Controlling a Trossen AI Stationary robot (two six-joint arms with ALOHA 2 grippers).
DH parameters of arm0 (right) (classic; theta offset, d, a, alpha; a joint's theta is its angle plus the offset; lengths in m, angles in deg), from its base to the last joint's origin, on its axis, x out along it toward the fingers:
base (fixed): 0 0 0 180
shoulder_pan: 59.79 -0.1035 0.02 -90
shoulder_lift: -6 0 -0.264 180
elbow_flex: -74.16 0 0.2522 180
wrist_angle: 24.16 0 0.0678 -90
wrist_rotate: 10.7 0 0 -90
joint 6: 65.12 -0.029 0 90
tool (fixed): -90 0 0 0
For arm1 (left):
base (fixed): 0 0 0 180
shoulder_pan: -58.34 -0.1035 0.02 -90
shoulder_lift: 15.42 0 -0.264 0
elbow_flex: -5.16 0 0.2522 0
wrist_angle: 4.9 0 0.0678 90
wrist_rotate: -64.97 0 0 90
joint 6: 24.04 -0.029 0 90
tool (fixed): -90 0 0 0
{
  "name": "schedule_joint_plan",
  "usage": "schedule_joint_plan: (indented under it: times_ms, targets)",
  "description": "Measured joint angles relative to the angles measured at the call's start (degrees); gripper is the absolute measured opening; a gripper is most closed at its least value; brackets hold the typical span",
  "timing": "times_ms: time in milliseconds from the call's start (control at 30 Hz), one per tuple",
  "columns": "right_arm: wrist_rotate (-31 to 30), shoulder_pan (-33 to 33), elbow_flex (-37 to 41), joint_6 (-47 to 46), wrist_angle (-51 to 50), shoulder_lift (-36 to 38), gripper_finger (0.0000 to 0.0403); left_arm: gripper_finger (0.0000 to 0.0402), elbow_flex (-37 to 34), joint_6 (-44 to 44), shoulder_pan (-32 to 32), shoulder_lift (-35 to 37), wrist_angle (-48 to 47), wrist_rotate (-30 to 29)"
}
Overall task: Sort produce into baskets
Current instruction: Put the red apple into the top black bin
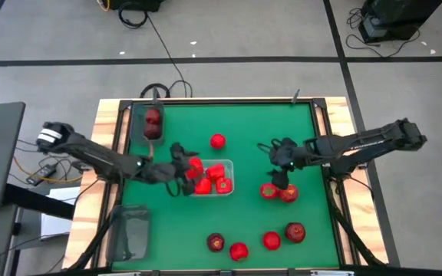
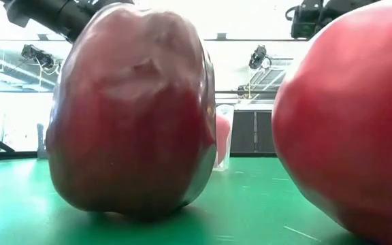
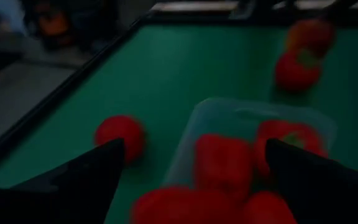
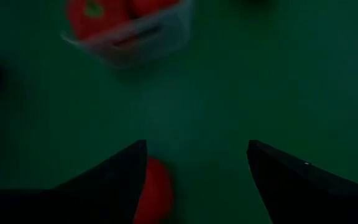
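The clear basket [image 1: 226, 186] stands mid-table and holds several bright red peppers [image 1: 203, 185]. My left gripper [image 1: 183, 172] hovers open over its left end. In the left wrist view [image 3: 194, 146] the fingers stand wide apart above the peppers [image 3: 224, 163]. My right gripper [image 1: 279, 173] is open and empty above the green top. Two red pieces [image 1: 278, 192] lie just on its near side, and one [image 4: 154, 190] shows beside a finger. A smoky grey basket [image 1: 150, 123] at the far left holds maroon apples. A round red piece [image 1: 218, 141] lies loose.
An empty grey basket [image 1: 131, 234] stands at the near left. Two maroon apples [image 1: 216, 242] [image 1: 295, 231] and two red pieces [image 1: 239, 251] [image 1: 272, 241] lie along the near edge. They fill the low view [image 2: 131, 109]. Wooden rails edge the table.
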Motion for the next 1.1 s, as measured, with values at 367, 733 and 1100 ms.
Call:
schedule_joint_plan:
  times_ms: [367,733,1100]
  targets:
    - [-6.6,-5.8,0.0,-11.9,-8.0,0.1,0.0288,0.0393,0.1,-5.2,1.9,-8.6,17.8,0.4]
    - [-5.1,-14.9,0.0,-22.6,-10.2,0.1,0.0288,0.0393,0.1,-9.4,6.1,-8.6,20.8,0.7]
    - [-7.0,-26.3,0.7,-40.3,-13.6,-1.4,0.0288,0.0393,0.1,-14.4,10.3,-8.6,23.5,0.9]
